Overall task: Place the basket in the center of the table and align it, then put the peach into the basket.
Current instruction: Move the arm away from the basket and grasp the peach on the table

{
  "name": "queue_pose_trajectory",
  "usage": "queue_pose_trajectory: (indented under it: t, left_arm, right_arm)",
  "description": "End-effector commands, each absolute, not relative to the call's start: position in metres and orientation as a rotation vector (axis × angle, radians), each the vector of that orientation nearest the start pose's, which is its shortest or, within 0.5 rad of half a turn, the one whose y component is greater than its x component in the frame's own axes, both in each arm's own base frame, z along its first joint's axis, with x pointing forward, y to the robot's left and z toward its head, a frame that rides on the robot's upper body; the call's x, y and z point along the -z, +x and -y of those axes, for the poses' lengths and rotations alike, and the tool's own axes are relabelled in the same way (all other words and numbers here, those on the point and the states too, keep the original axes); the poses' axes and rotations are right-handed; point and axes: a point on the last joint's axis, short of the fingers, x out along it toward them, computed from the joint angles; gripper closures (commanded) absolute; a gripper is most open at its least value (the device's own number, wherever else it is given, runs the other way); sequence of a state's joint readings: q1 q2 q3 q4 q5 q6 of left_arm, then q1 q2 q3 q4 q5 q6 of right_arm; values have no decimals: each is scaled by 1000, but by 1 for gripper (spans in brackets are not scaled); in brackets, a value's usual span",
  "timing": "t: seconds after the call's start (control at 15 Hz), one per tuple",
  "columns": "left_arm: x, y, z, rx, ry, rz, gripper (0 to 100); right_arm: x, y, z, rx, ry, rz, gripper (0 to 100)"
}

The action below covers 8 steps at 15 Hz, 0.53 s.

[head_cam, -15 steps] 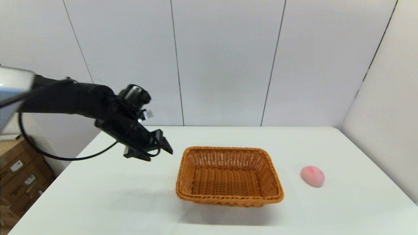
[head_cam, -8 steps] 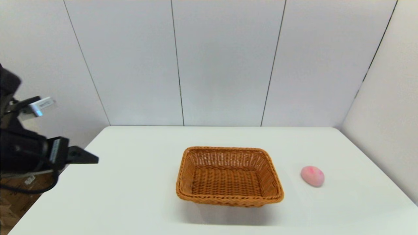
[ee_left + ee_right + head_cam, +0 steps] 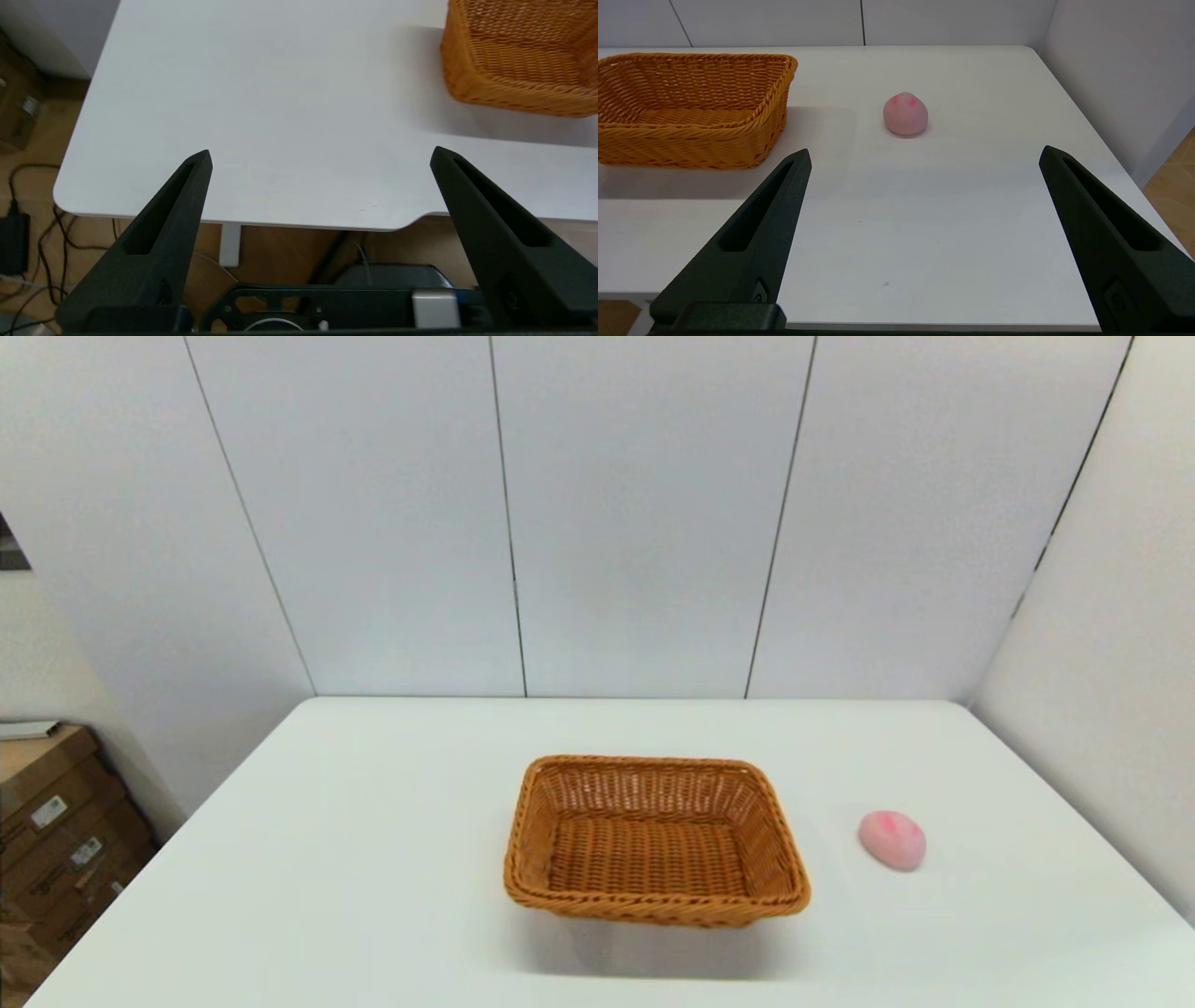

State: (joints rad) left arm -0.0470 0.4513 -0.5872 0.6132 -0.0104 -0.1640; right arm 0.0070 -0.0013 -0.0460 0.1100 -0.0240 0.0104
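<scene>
From my seat I see only the 2 grippers' fingers. My left gripper has 2 long matte black wedge fingers, each with a slotted recess. My right gripper looks identical.

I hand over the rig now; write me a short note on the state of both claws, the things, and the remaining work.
Left claw: open, empty, at the table's near left edge.
Right claw: open, empty, at the near right edge, facing the peach.
Basket: about mid-table, roughly squared, empty.
Peach: on the table, right of the basket, apart from it.
Done: basket appears placed.
Left: put the peach into the basket.
</scene>
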Motion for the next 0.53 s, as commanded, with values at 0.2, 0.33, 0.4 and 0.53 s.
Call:
queue_pose_trajectory:
  t: [0.2,0.33,0.4,0.53]
  left_arm:
    - [-82,-34,-2,-49,-40,-126,0]
    - [-77,-31,-2,-41,-66,-124,0]
    - [-77,-31,-2,-41,-62,-118,0]
    - [-77,-31,-2,-41,-62,-118,0]
  right_arm:
    - [-77,-27,1,19,10,-63,0]
    - [-84,-29,1,23,5,-69,0]
    - [-108,-27,1,28,31,-145,0]
    - [-171,3,0,10,101,-299,0]
